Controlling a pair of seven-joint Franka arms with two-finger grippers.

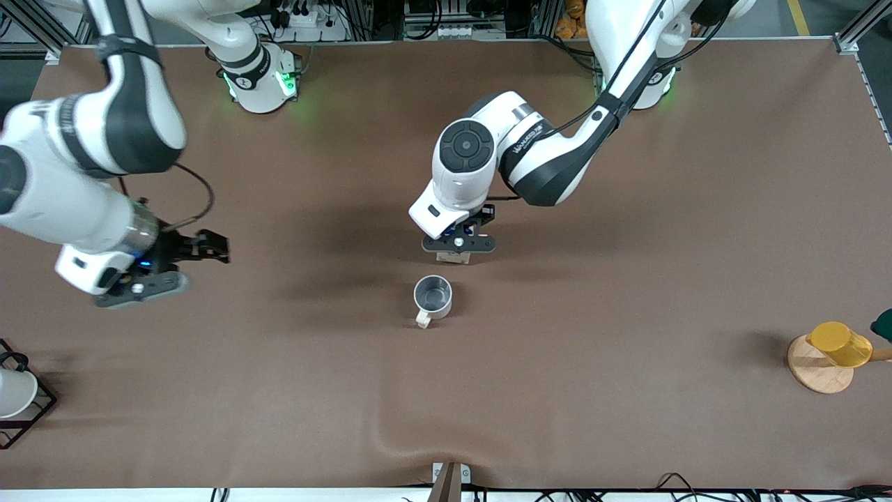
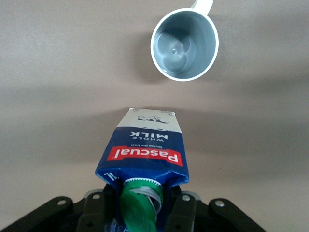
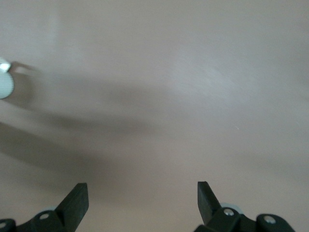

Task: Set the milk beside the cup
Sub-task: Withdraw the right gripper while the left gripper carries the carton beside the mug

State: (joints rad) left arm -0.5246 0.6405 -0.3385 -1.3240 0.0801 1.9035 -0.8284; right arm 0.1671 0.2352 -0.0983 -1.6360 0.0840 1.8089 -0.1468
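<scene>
Left gripper (image 2: 140,205) clamps the milk carton (image 2: 143,152) near its cap, beside the cup (image 1: 433,295); light, crushable cardboard. Right gripper (image 3: 142,200) waits, fingers spread.

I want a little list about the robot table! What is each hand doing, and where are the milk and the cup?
left hand: shut on the milk, over the middle of the table
milk: blue and white carton with a green cap, held by its top
cup: white mug, grey inside, upright, nothing in it, handle toward the front camera
milk and cup: apart, the cup just nearer the front camera
right hand: open, holding nothing, waiting over the right arm's end of the table
</scene>
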